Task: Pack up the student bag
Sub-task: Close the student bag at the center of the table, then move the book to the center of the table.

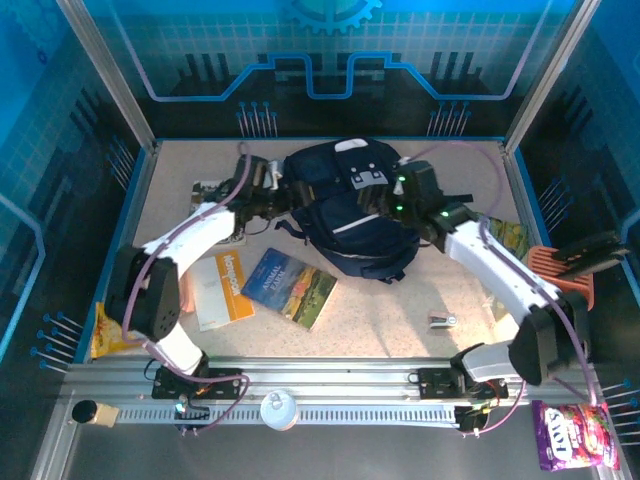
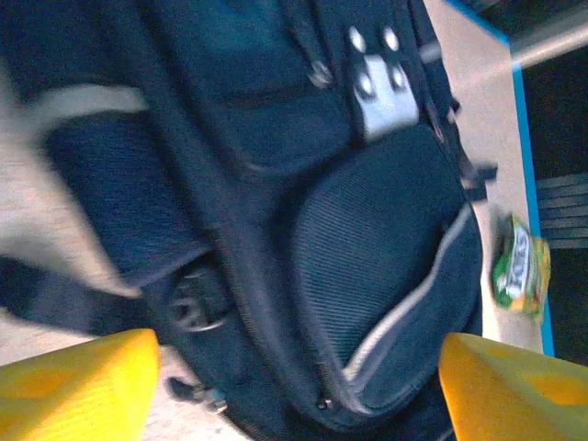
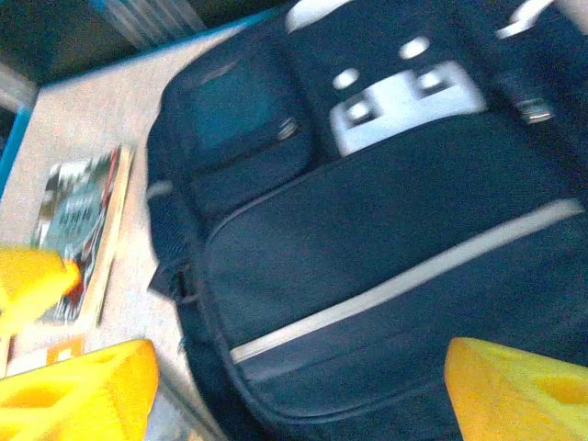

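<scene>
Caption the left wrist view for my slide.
Open yellow fingers frame the navy bag, a green packet beside it.

Student bag (image 1: 345, 225) noted dark navy, thin pale stripes, grey-white patch (image 3: 404, 106); table (image 1: 400, 320) beige, speckled; book (image 1: 218, 292) orange and white.

Matt, ribbed navy cloth covers the student bag (image 2: 386, 266) beneath the left hand (image 2: 294, 390), its grey patch (image 2: 384, 96) studded with shiny metal; the speckled worktop (image 1: 400, 310) looks rough, a glossy packet (image 2: 520, 276) beyond.
</scene>
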Controlling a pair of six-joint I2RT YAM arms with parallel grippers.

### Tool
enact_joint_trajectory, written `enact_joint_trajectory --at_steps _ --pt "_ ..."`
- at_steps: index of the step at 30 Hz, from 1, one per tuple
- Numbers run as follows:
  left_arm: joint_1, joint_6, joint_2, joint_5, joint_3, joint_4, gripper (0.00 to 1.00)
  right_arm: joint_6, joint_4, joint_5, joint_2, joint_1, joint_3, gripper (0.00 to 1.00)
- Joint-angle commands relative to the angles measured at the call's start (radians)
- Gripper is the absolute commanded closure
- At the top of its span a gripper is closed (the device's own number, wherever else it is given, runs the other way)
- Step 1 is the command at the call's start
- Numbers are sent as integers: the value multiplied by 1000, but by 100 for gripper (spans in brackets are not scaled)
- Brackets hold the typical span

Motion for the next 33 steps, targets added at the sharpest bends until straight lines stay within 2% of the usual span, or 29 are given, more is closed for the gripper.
enact_joint_trajectory --at_steps 1,4,9,14,24,33 --pt "81 -53 -104 -49 -101 -8 10 -113 -33 -77 106 95 103 20" --pt "170 -61 -186 -68 -171 -35 1 -190 -77 -87 219 178 204 22" --pt "287 -64 -292 -72 -245 -53 1 -345 -191 -60 399 299 367 24" --pt "353 -57 -323 -73 -261 -82 1 -446 -313 -33 561 376 517 26" --pt "387 -49 -325 -54 -258 -103 1 -497 -434 -18 806 432 749 29" --pt "389 -28 -342 -47 -263 -115 1 -508 -429 -40 945 435 853 36"
